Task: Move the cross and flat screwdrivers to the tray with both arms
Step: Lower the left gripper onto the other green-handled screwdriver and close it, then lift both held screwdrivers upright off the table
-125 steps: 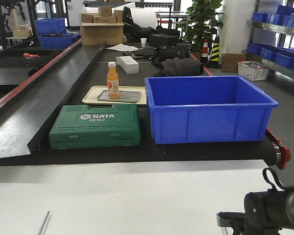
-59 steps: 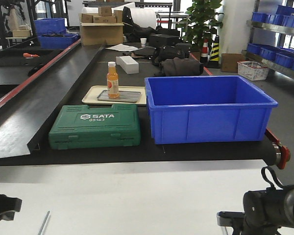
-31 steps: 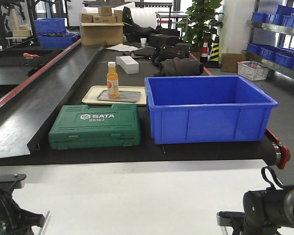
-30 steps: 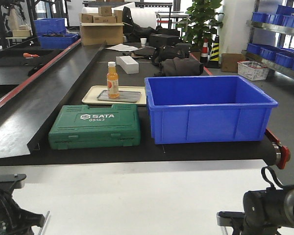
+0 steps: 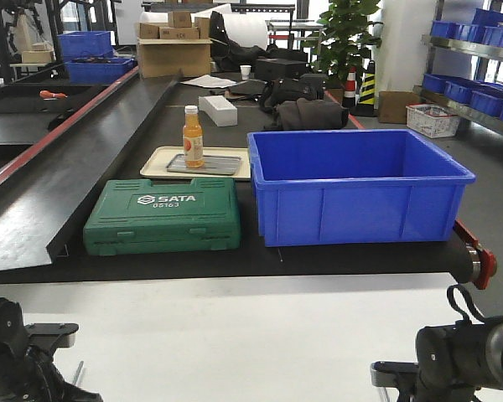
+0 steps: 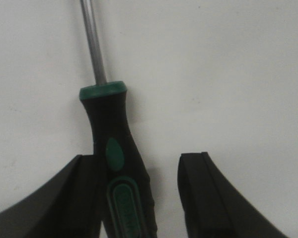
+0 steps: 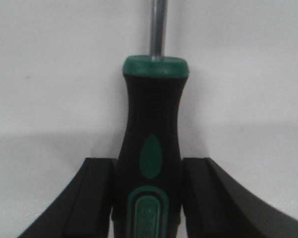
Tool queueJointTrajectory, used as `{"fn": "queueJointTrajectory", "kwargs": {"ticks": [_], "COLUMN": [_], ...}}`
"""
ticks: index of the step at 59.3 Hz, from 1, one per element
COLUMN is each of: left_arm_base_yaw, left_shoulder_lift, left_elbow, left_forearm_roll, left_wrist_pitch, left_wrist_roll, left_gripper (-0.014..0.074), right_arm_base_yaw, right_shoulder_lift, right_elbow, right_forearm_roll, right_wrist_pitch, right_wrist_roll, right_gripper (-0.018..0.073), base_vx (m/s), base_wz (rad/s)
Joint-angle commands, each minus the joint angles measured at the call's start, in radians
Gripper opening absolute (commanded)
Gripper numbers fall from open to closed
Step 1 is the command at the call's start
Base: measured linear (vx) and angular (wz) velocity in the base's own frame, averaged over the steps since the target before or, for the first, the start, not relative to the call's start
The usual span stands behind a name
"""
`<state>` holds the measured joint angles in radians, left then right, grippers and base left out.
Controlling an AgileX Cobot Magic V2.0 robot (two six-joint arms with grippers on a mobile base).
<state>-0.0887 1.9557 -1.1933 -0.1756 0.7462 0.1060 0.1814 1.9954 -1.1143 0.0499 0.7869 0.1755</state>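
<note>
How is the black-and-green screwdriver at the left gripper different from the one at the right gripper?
The left screwdriver lies slanted in the left gripper; the right screwdriver sits straight and centred in the right gripper. The left screwdriver touches only one jaw, with a gap beside the other; the right screwdriver is squeezed by both jaws. Both have black handles, green collars and thin metal shafts.

Black-and-green screwdriver (image 7: 151, 148), shaft perhaps silver.
</note>
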Motion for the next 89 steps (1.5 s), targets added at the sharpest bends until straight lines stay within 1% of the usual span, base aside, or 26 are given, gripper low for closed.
{"fn": "queueJointTrajectory", "kwargs": {"ticks": [1, 17, 22, 33, 38, 51, 63, 71, 89], "left_arm_base_yaw": [-0.005, -0.005, -0.005, -0.005, -0.005, -0.005, -0.005, -0.005, -0.005], "left_shoulder_lift": [-0.037, -0.037, -0.037, -0.037, -0.037, -0.037, -0.037, -0.039, -0.042], "left_elbow": [-0.027, -0.027, -0.027, -0.027, -0.027, -0.027, -0.027, -0.027, -0.027], "left_forearm_roll": [-0.013, -0.014, -0.012, -0.014, -0.014, -0.014, -0.015, -0.014, -0.012], "left_wrist_pitch": [-0.018, 0.006, 0.012, 0.010, 0.007, 0.009, 0.026, 0.030, 0.032], "left_wrist_roll": [-0.017, -0.033, -0.061, -0.155, -0.168, -0.233, -0.235, -0.264, -0.273], "left_gripper": [0.0452, 0.0452, 0.0452, 0.0452, 0.0452, 0.0452, 0.0452, 0.0452, 0.0450], "right_arm_base_yaw": [0.000, 0.000, 0.000, 0.000, 0.000, 0.000, 0.000, 0.000, 0.000], "right_shoulder_lift": [-0.003, -0.003, -0.003, -0.003, -0.003, -0.003, -0.003, -0.003, -0.003], "right_elbow": [-0.003, -0.003, -0.003, -0.003, -0.003, -0.003, -0.003, -0.003, -0.003], "right_forearm_roll": [0.012, 0.012, 0.012, 0.012, 0.012, 0.012, 0.012, 0.012, 0.012], "right_wrist_pitch": [-0.040, -0.041, -0.041, -0.042, -0.042, -0.037, -0.042, -0.048, -0.049], "right_wrist_roll": [-0.018, -0.021, -0.021, -0.021, -0.021, -0.021, -0.022, -0.030, -0.057], "right_gripper": [-0.0008, -0.0008, -0.0008, -0.0008, -0.0008, -0.0008, -0.0008, -0.0008, -0.0008], "base_vx": [0.00, 0.00, 0.00, 0.00, 0.00, 0.00, 0.00, 0.00, 0.00], "base_wz": [0.00, 0.00, 0.00, 0.00, 0.00, 0.00, 0.00, 0.00, 0.00]}}
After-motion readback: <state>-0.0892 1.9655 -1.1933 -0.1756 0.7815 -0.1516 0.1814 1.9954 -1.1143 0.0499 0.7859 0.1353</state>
